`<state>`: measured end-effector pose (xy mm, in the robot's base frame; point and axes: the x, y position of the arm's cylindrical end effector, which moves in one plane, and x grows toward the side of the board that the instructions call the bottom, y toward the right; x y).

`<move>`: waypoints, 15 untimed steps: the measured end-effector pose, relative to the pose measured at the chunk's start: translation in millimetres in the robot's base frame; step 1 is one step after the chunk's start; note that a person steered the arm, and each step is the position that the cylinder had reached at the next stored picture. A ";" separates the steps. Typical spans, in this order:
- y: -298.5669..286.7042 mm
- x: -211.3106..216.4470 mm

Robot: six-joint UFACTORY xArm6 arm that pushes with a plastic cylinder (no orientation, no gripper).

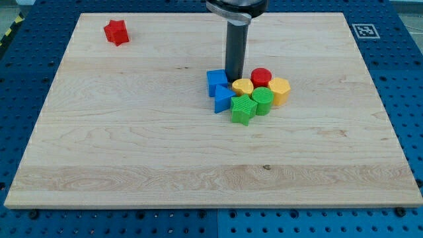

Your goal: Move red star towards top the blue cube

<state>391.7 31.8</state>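
The red star (116, 32) lies near the board's top left corner, far from the other blocks. The blue cube (216, 80) sits near the board's middle, at the left of a cluster. My tip (232, 79) stands at the blue cube's right edge, just above the yellow heart (242, 86), touching or nearly touching the cube. The rod comes down from the view's top.
The cluster holds a blue triangle (223, 100) below the cube, a green star (243, 109), a green cylinder (262, 100), a red cylinder (261, 77) and a yellow hexagon (279, 89). The wooden board (132, 145) lies on a blue perforated table.
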 end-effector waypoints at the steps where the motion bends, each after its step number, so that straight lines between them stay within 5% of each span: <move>1: -6.8 2.6; 3: -66.1 -22.3; 5: -211.2 -44.6; 7: -321.1 -159.9; 8: -325.0 -199.5; 11: -149.6 -119.5; 12: -131.2 -120.1; 15: -272.9 -153.1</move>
<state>238.7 -241.1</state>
